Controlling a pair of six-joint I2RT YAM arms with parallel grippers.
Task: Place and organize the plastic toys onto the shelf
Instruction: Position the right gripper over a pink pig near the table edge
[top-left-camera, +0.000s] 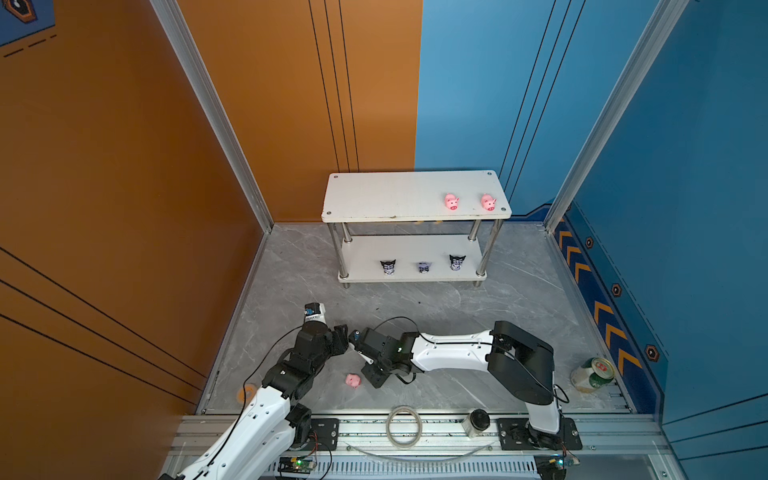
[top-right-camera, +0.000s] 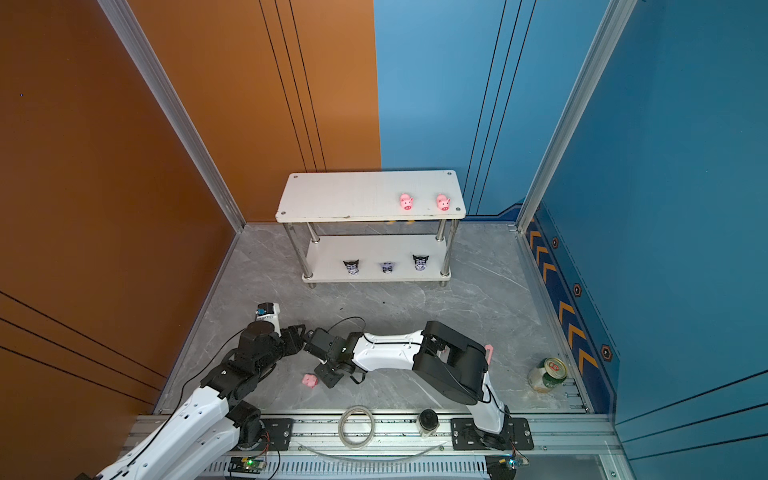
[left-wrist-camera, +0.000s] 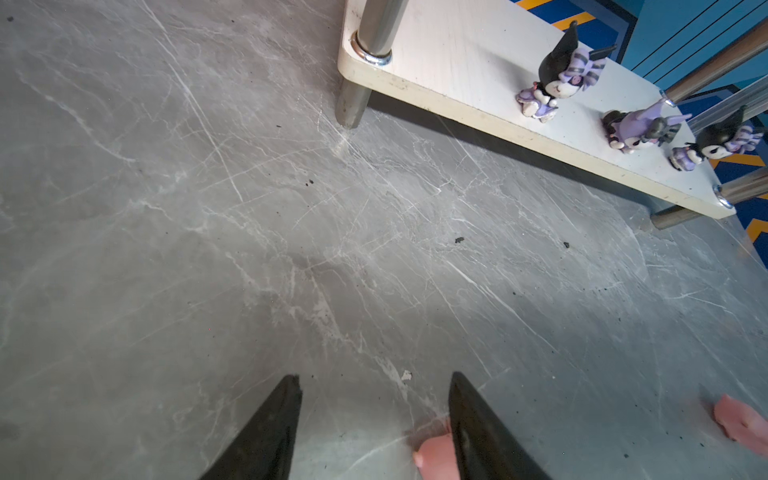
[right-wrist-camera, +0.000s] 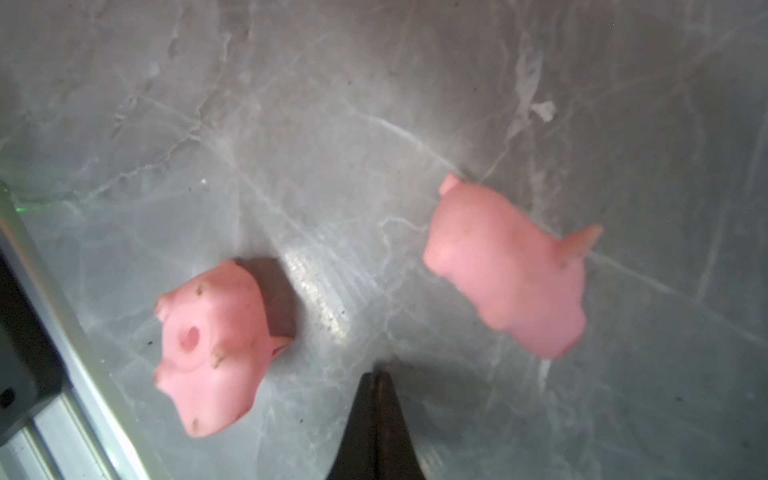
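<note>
The white shelf (top-left-camera: 399, 199) stands at the back. Two pink pigs (top-left-camera: 451, 202) (top-left-camera: 488, 202) sit on its top board, and three black-and-purple figures (top-left-camera: 388, 267) line the lower board (left-wrist-camera: 457, 62). One pig (top-left-camera: 353, 380) lies on the floor in both top views. My left gripper (left-wrist-camera: 374, 378) is open low over the floor, with a pig (left-wrist-camera: 434, 457) on the floor partly hidden behind one finger. My right gripper (right-wrist-camera: 376, 376) is shut and empty, tip near the floor between an upturned pig (right-wrist-camera: 212, 345) and a pig on its side (right-wrist-camera: 507, 270). The two grippers nearly meet (top-left-camera: 344, 338).
A green drink can (top-left-camera: 594, 374) stands at the right wall. A flat pink strip (top-right-camera: 489, 353) peeks out behind the right arm. A tape ring (top-left-camera: 403, 426) and a small black-capped jar (top-left-camera: 478, 422) sit on the front rail. Walls close in on both sides.
</note>
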